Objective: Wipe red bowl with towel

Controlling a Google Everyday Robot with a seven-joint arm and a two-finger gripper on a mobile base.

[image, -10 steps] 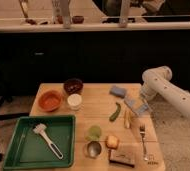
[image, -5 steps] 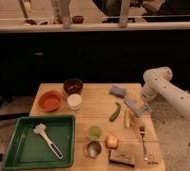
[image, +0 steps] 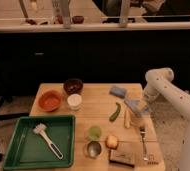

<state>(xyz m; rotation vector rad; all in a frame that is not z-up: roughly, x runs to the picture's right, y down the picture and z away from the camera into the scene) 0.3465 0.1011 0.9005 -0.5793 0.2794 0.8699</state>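
The red bowl (image: 49, 100), shallow and orange-red, sits at the table's back left. The towel (image: 133, 105), a pale grey-blue rumpled cloth, lies at the right side of the table. My gripper (image: 138, 113) is at the towel's near edge, right over it, with the white arm (image: 160, 87) reaching in from the right. The gripper is far to the right of the red bowl. I cannot tell whether it has hold of the towel.
A dark maroon bowl (image: 73, 86) and a white cup (image: 74, 101) stand beside the red bowl. A folded blue cloth (image: 118, 91), a green chili (image: 115, 112), cups (image: 93, 140) and a fork (image: 143, 142) are nearby. A green tray (image: 18, 150) holds a brush (image: 48, 140).
The arm has shifted only slightly over the towel. The bowls and other things have not moved.
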